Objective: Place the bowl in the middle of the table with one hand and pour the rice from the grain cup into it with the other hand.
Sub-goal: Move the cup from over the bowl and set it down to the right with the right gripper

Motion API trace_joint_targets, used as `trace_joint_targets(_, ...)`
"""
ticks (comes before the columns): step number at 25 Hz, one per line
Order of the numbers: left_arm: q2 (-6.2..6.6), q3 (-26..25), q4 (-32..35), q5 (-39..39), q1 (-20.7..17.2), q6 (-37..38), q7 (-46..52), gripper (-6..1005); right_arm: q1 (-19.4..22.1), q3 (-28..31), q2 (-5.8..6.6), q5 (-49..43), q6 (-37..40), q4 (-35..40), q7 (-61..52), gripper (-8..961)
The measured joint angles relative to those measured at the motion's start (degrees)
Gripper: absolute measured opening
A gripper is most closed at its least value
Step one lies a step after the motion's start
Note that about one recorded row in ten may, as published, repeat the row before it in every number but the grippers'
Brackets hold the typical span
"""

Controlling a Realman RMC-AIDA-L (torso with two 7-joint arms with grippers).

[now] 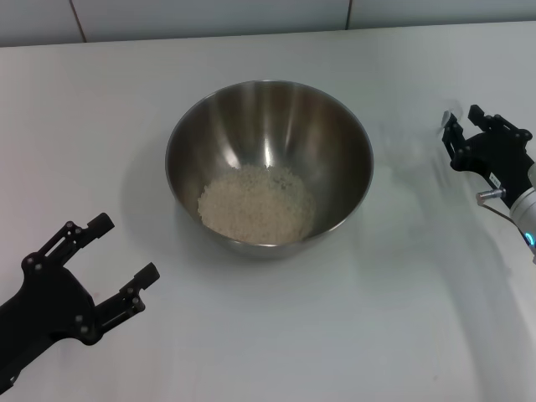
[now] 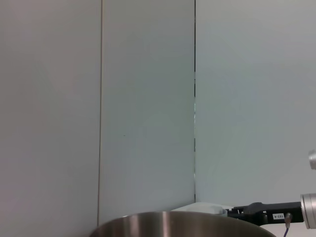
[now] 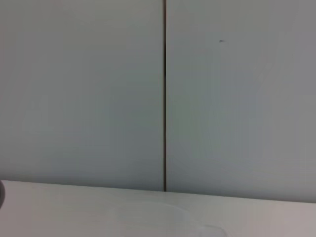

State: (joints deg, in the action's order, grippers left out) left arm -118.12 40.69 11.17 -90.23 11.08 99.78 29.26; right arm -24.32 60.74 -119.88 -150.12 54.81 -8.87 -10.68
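The steel bowl (image 1: 270, 163) stands in the middle of the white table (image 1: 402, 318), and its rim also shows in the left wrist view (image 2: 182, 223). A pale heap of rice (image 1: 255, 205) lies in its bottom. My left gripper (image 1: 127, 247) hovers open and empty near the front left, apart from the bowl. To the bowl's right, my right gripper (image 1: 471, 127) is just starting to open with nothing between its fingers. Between it and the bowl a faint clear shape, apparently the grain cup (image 1: 410, 152), rests on the table. Its rim is barely visible in the right wrist view (image 3: 153, 217).
A grey-white tiled wall (image 1: 251, 17) runs along the table's far edge. The left wrist view shows the right gripper's black body (image 2: 259, 213) beyond the bowl.
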Motion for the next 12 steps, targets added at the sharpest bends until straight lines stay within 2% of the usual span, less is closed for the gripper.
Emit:
trace_joint_targets(4,0.00,-0.1,0.0,0.1,0.0,0.1,0.0,842,0.4,-0.6,0.00,0.0,0.8,0.0,-0.1,256)
trace_joint_targets(6,0.00,-0.1,0.0,0.1,0.0,0.1,0.0,842,0.5,-0.9,0.00,0.0,0.9,-0.1,-0.1,466)
trace_joint_targets(12,-0.01,-0.1,0.0,0.2,-0.1,0.5,0.0,842,0.9,-1.4,0.07,0.3,1.1,-0.2,-0.1,649)
